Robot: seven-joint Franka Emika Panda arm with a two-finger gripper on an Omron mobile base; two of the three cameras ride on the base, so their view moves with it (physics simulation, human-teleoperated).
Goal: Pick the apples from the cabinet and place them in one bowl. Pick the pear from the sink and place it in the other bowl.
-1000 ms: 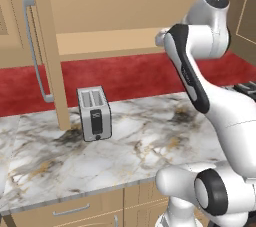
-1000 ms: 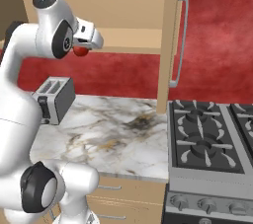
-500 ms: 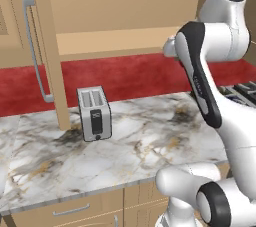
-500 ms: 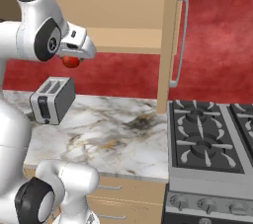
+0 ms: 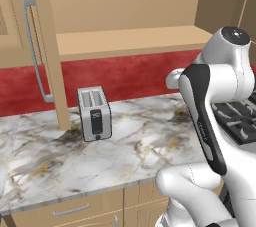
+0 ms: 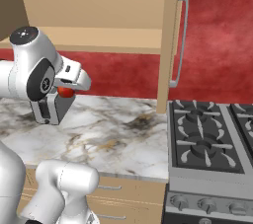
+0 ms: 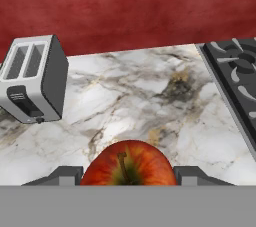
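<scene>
hand view, marble counter [image 7: 150, 96], toaster [image 7: 32, 78], red backsplash [image 7: 125, 6]

I saw the toaster [image 5: 94, 113] standing on the tabletop [image 5: 130, 153] below the open cabinet [image 5: 125, 38], the stove [image 6: 207, 141] right of it, an apple [image 7: 128, 165] between my claw [image 7: 128, 173] tips above.

"What do you look like?"
"My arm [image 5: 220, 101] is big, round and shiny white, with dark grey patches at the bends."
"And on top?"
"A grey cap with tiny white dots."
</scene>
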